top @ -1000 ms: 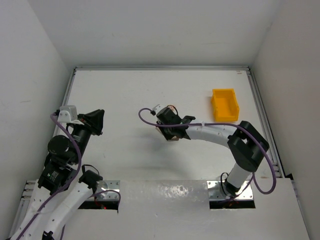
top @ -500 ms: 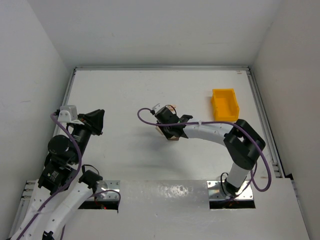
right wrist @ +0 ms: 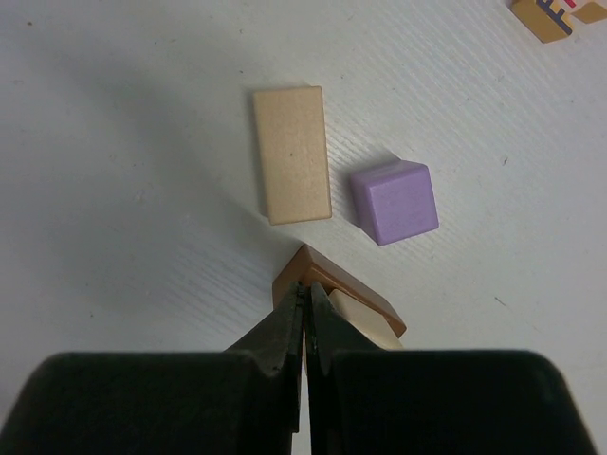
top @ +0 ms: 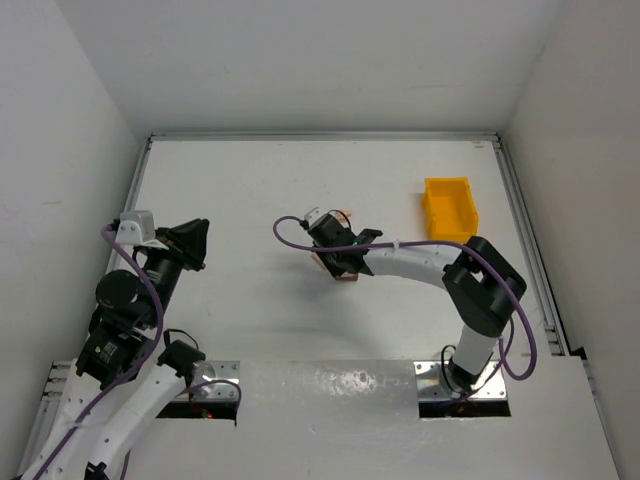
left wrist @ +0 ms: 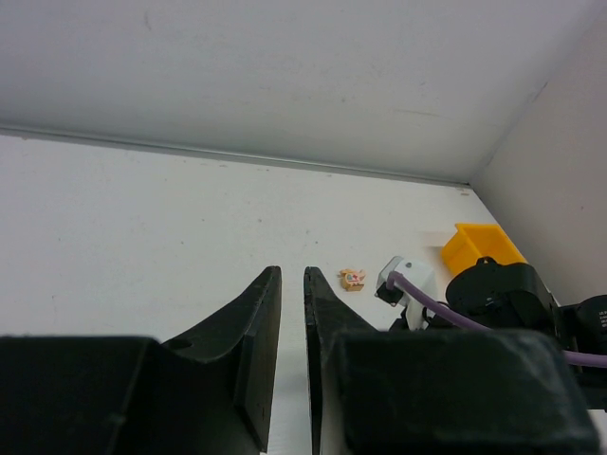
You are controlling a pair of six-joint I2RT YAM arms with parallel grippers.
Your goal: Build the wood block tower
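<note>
In the right wrist view a flat light tan block (right wrist: 292,154) and a purple cube (right wrist: 393,201) lie apart on the white table. Just nearer, a pale block rests on a dark brown block (right wrist: 343,284). My right gripper (right wrist: 305,296) is shut, holding nothing, its tips touching the brown block's near corner. From above, that gripper (top: 335,262) covers most of the blocks (top: 346,276) at mid-table. My left gripper (left wrist: 292,277) hangs far to the left (top: 197,240), its jaws a narrow gap apart with nothing between them.
A yellow plastic bin (top: 449,209) stands at the back right, also in the left wrist view (left wrist: 479,248). A small printed block (left wrist: 353,278) (right wrist: 548,14) lies just beyond the right gripper. White walls enclose the table on three sides.
The right arm's elbow and wrist have shifted slightly left, with the shut gripper staying at the blocks. The left arm has not moved.
</note>
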